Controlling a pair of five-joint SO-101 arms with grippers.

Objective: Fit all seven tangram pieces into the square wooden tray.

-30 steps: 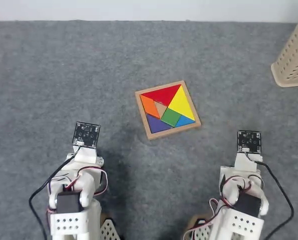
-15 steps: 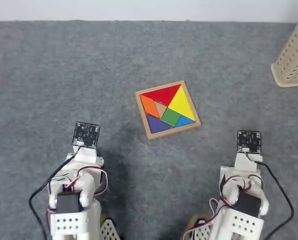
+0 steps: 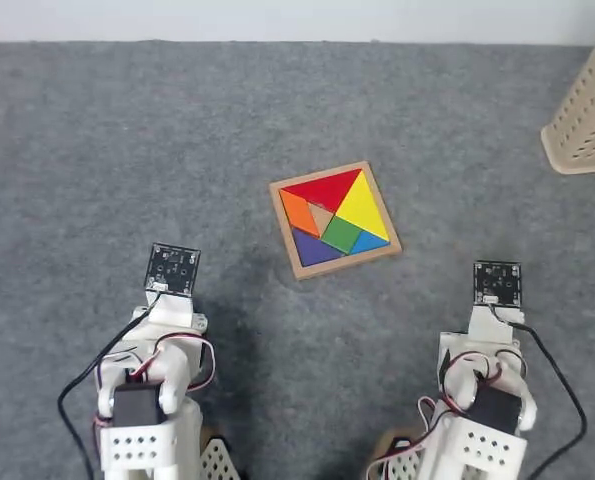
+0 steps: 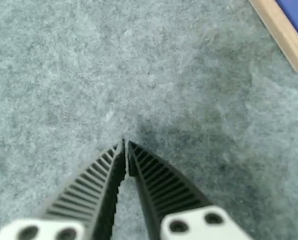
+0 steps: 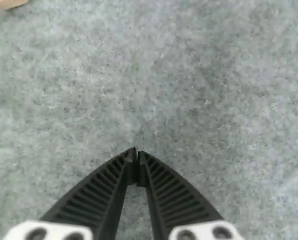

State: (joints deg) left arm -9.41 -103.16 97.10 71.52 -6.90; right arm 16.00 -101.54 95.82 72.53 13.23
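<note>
Both clenched, nothing held: left tool [image 4: 124, 145] and right tool [image 5: 136, 152], tips low over the grey counter [image 3: 177, 150]. Square wooden tray [image 3: 287, 232] sits ahead, forward-right of the left tool, forward-left of the right, apart from both. Coloured tangram pieces [image 3: 365, 207] packed inside; tan centre patch [image 3: 320, 218] is a piece or a gap, can't tell.

Robotics test station, lab or workroom type. Evidence: grey felt-covered table [image 3: 97, 130]; white plastic left arm [image 3: 149, 400] and right arm [image 3: 482, 400] with exposed wiring; beige perforated plastic basket [image 3: 587, 110].
</note>
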